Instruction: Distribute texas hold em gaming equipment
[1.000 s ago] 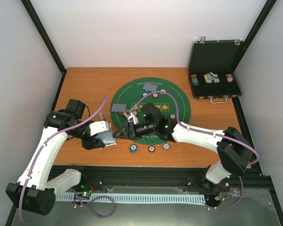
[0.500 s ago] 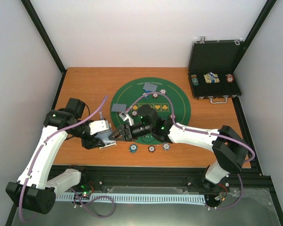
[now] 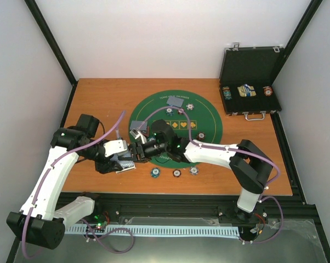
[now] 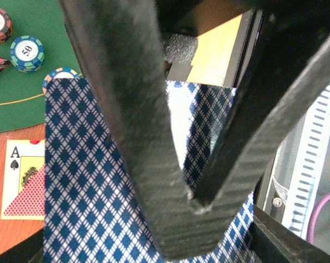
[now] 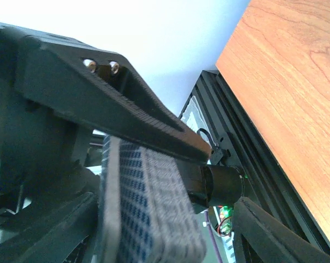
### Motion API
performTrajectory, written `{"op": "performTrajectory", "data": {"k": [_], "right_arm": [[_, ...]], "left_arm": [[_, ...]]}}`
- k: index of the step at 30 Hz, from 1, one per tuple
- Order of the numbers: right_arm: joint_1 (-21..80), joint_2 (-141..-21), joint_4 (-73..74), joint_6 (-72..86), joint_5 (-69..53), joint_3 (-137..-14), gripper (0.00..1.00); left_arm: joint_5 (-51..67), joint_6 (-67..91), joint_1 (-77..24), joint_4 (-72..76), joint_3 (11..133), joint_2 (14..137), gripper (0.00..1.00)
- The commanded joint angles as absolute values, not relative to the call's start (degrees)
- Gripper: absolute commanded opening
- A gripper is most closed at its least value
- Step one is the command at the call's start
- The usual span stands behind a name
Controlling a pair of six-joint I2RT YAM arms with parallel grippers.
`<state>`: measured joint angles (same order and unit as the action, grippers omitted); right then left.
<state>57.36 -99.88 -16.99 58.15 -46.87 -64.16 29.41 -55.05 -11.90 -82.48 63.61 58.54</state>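
Note:
My left gripper (image 3: 118, 159) (image 4: 193, 200) is shut on a deck of blue-diamond-backed playing cards (image 3: 126, 163) (image 4: 88, 181), held just off the green mat's left edge. My right gripper (image 3: 137, 153) (image 5: 170, 189) is open and has reached the deck (image 5: 148, 213), which sits between its fingers (image 5: 126, 109); whether they touch it I cannot tell. Two cards lie face down on the round green mat (image 3: 209, 118), one (image 3: 137, 125) at its left and one (image 3: 176, 102) at its far side. Three poker chips (image 3: 177, 173) line up on the wood in front of the mat.
More chips (image 3: 190, 107) (image 4: 27, 52) lie on the mat. A face-up ace of spades (image 4: 20, 178) rests on the wood beside the deck. An open black case (image 3: 250, 82) holding chips stands at the back right. A black rail (image 5: 247, 142) runs along the table's near edge.
My right arm has swung left from over the mat until its open gripper reached the deck. The left gripper and deck have stayed in place.

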Motion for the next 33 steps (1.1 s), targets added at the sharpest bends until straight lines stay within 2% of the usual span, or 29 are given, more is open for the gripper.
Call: {"op": "performTrajectory", "data": {"k": [1,6,12,17,25,33], "right_arm": [[58.1,-102.5,-19.7,59.5,-48.2,-66.7,0.65],[57.6,-105.1,-20.8,60.5,-48.4,-66.5,0.61],[55.3,-104.8,-20.6,60.7,-48.0,-61.5,0.51],[54.0,-102.6,-20.4,60.1,-47.5,-57.9,0.49],[53.6,-99.1,-15.1,57.1,-46.3,-58.1,0.47],[53.4,-95.9,-7.3,54.5,-43.6,-59.5,0.34]], "left_arm": [[31.3,-54.7,-11.9,-83.9,66.2,57.7,0.16],[31.6,-54.7,-11.9,-84.0,66.5,57.6,0.15],[31.3,-54.8,-11.9,-84.0,66.4,56.8,0.15],[31.6,-54.7,-11.9,-83.8,66.3,56.7,0.15],[31.9,-54.5,-11.9,-83.4,66.7,57.1,0.15],[31.7,-54.6,-11.9,-83.0,66.4,56.8,0.15]]}}
